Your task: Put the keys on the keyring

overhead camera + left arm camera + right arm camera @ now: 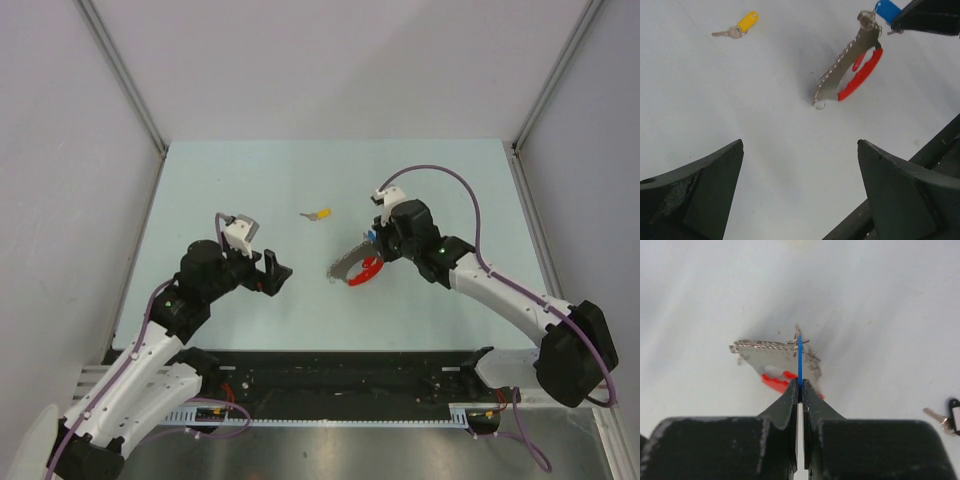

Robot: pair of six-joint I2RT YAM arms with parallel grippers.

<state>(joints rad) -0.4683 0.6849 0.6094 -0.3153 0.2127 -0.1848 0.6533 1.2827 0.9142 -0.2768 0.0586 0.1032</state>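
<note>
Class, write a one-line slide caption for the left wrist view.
Open left gripper faces a yellow key and the right gripper pinching the blue key, chain and red strap trailing.

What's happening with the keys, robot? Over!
Left pincer open, empty. Right pincer shut on blue key, keyring chain and red strap dangling beside it. Yellow key lying apart. Nothing in the way.

Pale mint table top (pixel 250 190) boxed in by plain grey-lilac wall panels (pixel 330 60) at 9, 12 and 3 o'clock, aluminium frame struts (pixel 122 75) running out toward 11 and 1 o'clock, black rail (pixel 340 372) and bare metal sheet (pixel 400 455) along 6 o'clock, light even and soft.
</note>
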